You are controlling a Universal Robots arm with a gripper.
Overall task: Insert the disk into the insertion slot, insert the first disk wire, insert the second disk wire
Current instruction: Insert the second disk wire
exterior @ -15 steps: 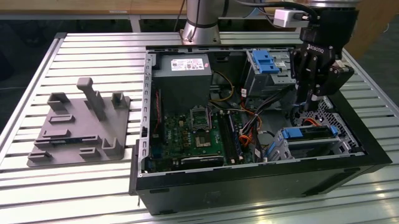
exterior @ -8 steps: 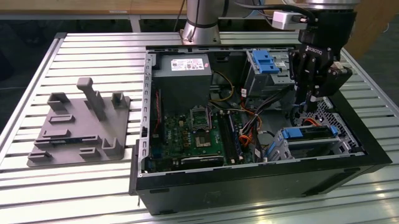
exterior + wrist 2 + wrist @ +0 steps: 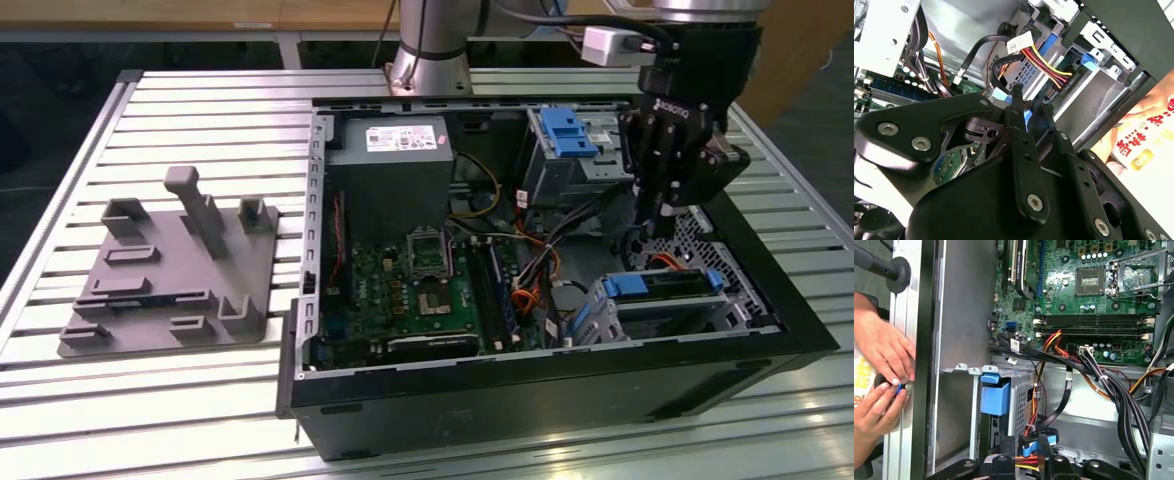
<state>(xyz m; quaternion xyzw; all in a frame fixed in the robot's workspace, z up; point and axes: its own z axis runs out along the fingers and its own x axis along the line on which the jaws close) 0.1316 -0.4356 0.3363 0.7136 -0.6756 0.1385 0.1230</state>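
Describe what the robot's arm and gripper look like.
The arm is a silver-grey tube. The gripper is matt black, built of jointed plates with silver screw heads, and bears white lettering. A small white box with a black cable sits at its wrist.

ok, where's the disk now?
At the exterior view's lower right, the disk sits in the slot inside the case, close by the gripper.

Bright light glares off the slatted table [image 3: 160, 400], while the computer case [image 3: 534, 385] interior sits shadowed.
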